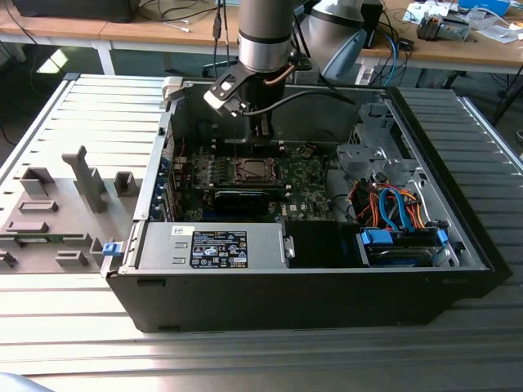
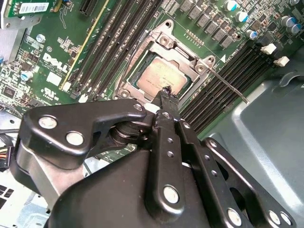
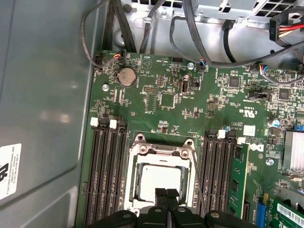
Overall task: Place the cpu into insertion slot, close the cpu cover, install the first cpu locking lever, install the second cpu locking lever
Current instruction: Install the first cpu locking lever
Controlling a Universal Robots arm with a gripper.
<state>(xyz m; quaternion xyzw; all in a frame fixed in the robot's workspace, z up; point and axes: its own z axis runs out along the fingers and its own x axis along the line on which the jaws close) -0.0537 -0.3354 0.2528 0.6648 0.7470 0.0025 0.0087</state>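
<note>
Inside an open computer case (image 1: 327,286), the cpu (image 3: 157,176) sits in the insertion slot (image 3: 130,183), with the cpu cover (image 3: 161,151) down over it. The gripper (image 3: 166,194), fingertips together and empty, hovers at the chip's edge. 1 locking lever (image 2: 228,85) looks unlatched.

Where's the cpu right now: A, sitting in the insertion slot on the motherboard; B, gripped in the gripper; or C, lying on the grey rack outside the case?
A: in both wrist views the cpu lies flat on the motherboard, framed by the cpu cover, with the gripper at its edge.
</note>
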